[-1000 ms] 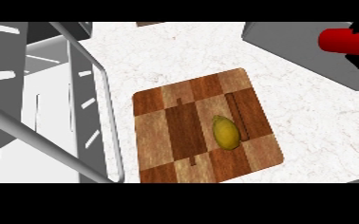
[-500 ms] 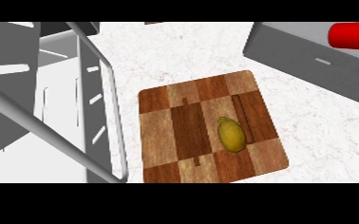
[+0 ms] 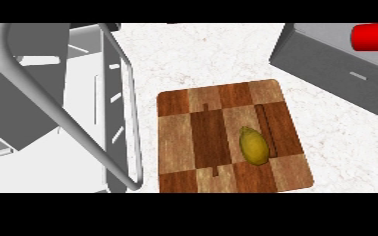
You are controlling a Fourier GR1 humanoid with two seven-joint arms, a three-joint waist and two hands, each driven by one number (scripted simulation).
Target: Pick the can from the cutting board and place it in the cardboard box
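So the cutting board [image 3: 232, 137] sits on the counter [image 3: 199, 55], toward the lower middle of the head view, a bit turned so its edges don't line up with the frame. An oval fruit-like thing [image 3: 254, 146] lies on the board's right half, lengthwise, just left of a groove in the wood. Left of the board there's a grey frame [image 3: 44, 105], its metal tube running just beside the board's left edge. Up in the far right corner sits a box-shaped unit [image 3: 325, 62], well apart from the board, with a cylinder [image 3: 365, 37] held above it, cut off by the edge.
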